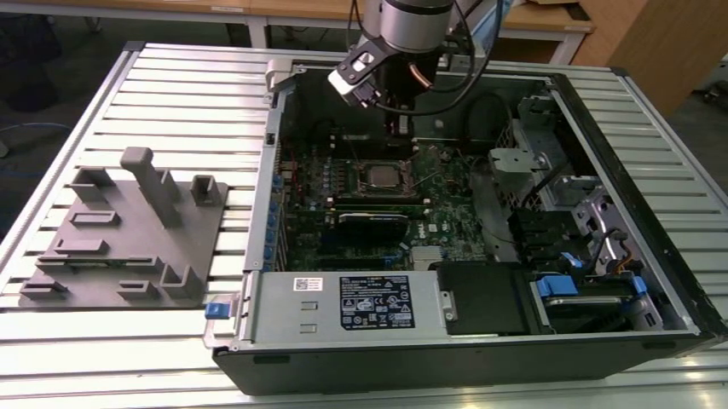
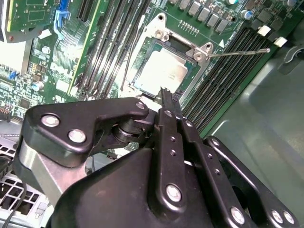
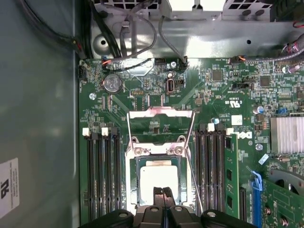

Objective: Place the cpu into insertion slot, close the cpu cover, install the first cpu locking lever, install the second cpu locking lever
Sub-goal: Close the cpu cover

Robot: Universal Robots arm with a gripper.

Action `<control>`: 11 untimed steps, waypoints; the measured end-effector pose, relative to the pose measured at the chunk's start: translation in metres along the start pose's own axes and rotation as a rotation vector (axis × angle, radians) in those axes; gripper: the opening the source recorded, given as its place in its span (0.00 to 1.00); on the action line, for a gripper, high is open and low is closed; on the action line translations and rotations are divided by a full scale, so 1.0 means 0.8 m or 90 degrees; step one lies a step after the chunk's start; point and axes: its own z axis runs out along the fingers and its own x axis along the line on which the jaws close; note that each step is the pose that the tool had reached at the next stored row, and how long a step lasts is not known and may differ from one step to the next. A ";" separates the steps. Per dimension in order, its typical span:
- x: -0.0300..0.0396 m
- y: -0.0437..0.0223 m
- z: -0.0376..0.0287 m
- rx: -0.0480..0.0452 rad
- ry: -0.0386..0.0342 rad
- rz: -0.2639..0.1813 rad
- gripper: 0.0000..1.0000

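The cpu (image 3: 154, 176) (image 2: 161, 71), a square chip with a silvery top, lies in the insertion slot (image 3: 137, 164) on the green board, also seen in the exterior view (image 1: 381, 177). The cpu cover (image 3: 160, 113) is swung up off the chip, and bare board shows through its window. Two thin wire locking levers (image 2: 237, 52) (image 2: 129, 59) stick out unlatched beside the slot; one shows in the first wrist view (image 3: 192, 166). My gripper (image 3: 163, 194) (image 2: 164, 91) (image 1: 396, 126) hangs over the chip's near edge, shut, with nothing between its fingers.
Long black memory slots (image 3: 102, 175) (image 3: 211, 175) flank the socket. A heat sink (image 3: 287, 135) and a blue clip (image 3: 256, 183) sit off to one side. Cables hang by the case's back wall (image 1: 478, 98). A grey fixture plate (image 1: 125, 230) lies on the slatted table outside the case.
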 end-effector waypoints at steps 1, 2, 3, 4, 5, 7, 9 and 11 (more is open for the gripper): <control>0.0001 0.0012 0.0000 0.0000 0.0000 0.000 0.10; 0.0001 0.0023 0.0000 0.0000 0.0000 0.000 0.10; 0.0001 0.0035 0.0000 0.0000 0.0000 0.000 0.10; 0.0002 0.0047 0.0000 0.0000 0.0000 0.000 0.10; 0.0003 0.0060 0.0000 0.0000 0.0000 0.000 0.10; 0.0003 0.0083 0.0000 0.0000 0.0000 0.000 0.10; 0.0004 0.0107 0.0000 0.0000 0.0000 0.000 0.10; 0.0005 0.0129 0.0000 0.0000 0.0000 0.000 0.10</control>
